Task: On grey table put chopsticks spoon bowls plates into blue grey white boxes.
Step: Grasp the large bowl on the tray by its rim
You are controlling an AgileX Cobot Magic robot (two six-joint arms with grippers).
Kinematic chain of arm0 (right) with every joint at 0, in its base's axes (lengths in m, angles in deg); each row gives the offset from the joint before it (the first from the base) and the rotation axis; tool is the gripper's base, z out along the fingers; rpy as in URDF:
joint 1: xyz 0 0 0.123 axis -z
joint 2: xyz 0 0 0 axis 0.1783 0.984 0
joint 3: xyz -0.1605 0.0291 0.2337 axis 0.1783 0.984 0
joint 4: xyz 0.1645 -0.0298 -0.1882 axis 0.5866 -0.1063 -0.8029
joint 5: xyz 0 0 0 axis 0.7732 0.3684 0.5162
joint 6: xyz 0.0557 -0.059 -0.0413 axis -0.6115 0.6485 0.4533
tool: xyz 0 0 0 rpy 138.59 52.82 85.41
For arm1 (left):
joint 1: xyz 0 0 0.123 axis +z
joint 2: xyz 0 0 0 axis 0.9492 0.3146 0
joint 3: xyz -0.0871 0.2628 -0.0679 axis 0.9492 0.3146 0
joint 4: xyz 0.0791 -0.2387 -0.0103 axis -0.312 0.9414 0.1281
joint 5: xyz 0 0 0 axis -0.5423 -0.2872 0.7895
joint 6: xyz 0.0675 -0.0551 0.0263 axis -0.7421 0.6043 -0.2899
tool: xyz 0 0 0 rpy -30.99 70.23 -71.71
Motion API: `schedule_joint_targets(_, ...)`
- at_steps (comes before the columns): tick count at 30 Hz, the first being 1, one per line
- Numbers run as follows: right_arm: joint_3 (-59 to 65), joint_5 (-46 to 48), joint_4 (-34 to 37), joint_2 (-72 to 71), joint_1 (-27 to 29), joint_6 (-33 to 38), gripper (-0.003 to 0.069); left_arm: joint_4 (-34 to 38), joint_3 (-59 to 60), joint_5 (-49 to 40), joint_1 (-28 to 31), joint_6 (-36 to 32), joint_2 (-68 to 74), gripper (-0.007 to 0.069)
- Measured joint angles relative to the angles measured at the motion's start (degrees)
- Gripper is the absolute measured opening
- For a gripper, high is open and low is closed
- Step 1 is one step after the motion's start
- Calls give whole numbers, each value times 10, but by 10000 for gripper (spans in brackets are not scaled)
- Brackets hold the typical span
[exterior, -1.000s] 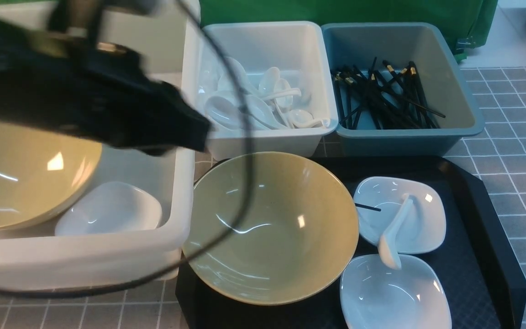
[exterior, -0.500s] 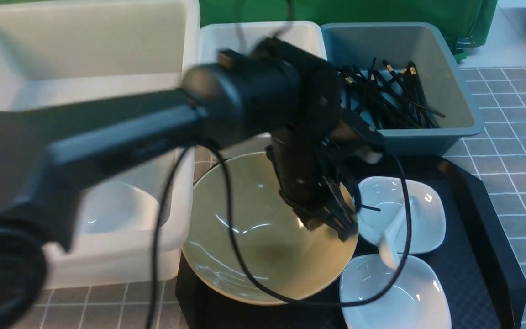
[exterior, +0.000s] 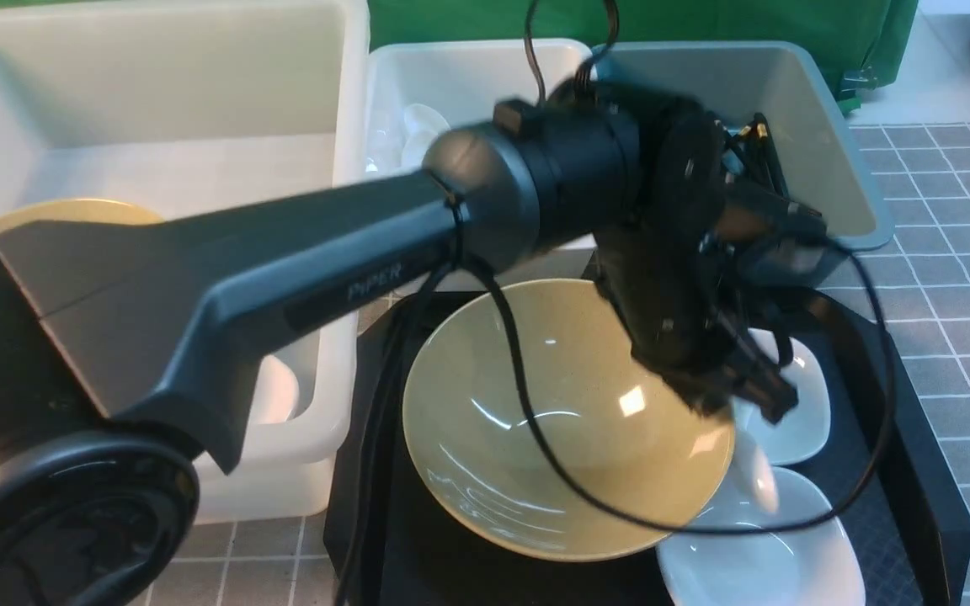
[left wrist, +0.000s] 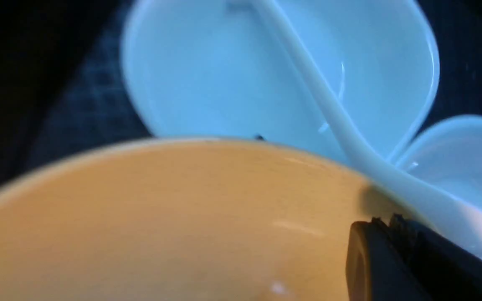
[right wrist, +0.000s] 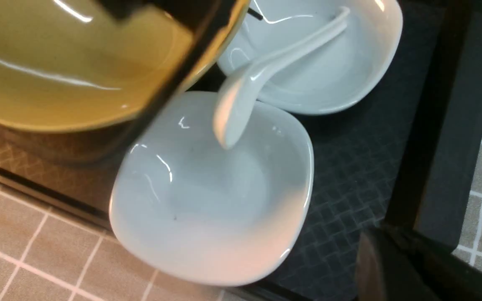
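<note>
My left gripper (exterior: 754, 396) reaches across the black tray and is shut and empty at the right rim of a yellow bowl (exterior: 552, 421), which sits tilted over the near plate (exterior: 754, 555). In the left wrist view the fingertips (left wrist: 385, 221) meet at the bowl's (left wrist: 161, 217) rim. The white spoon (right wrist: 245, 88) lies from the far plate (right wrist: 329, 62) onto the near plate (right wrist: 207, 196). One chopstick tip (right wrist: 255, 14) shows by the bowl's rim. My right gripper (right wrist: 391, 259) hangs shut and empty over the tray's right edge.
The big whitish tub (exterior: 199, 101) holds another yellow bowl (exterior: 55, 210) and a plate (exterior: 279, 391). The white bin (exterior: 451, 76) and the blue-grey bin (exterior: 830, 109) with chopsticks (exterior: 759, 143) stand behind the tray (exterior: 898, 353). The grey table (exterior: 956, 278) lies to the right.
My left arm swung from over the tub to the bowl's right rim. The bowl has moved right and now overlaps the near plate.
</note>
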Motion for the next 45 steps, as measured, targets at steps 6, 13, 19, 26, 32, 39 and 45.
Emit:
schedule_joint_targets(6, 0, -2, 1, 0, 0, 1, 36, -153, -32, -90, 22, 22, -24, 201)
schedule_joint_targets(13, 0, -3, 2, 0, 0, 1, 39, -203, -32, -99, 77, 69, -19, 465)
schedule_joint_targets(19, 0, -5, 6, 0, 0, 1, 38, -153, -31, -101, 120, 79, 10, 523)
schedule_joint_targets(26, 0, -8, 12, 0, 0, 1, 38, -149, -28, -100, 122, 78, 47, 526)
schedule_joint_targets(32, 0, -9, 15, 0, 0, 1, 41, -122, -24, -98, 123, 58, 60, 399)
schedule_joint_targets(39, 0, -10, 17, 0, 0, 1, 43, -104, -24, -113, 125, 31, 48, 142)
schedule_joint_targets(45, 0, -10, 18, 0, 0, 1, 43, -86, -22, -106, 122, 12, -11, 17)
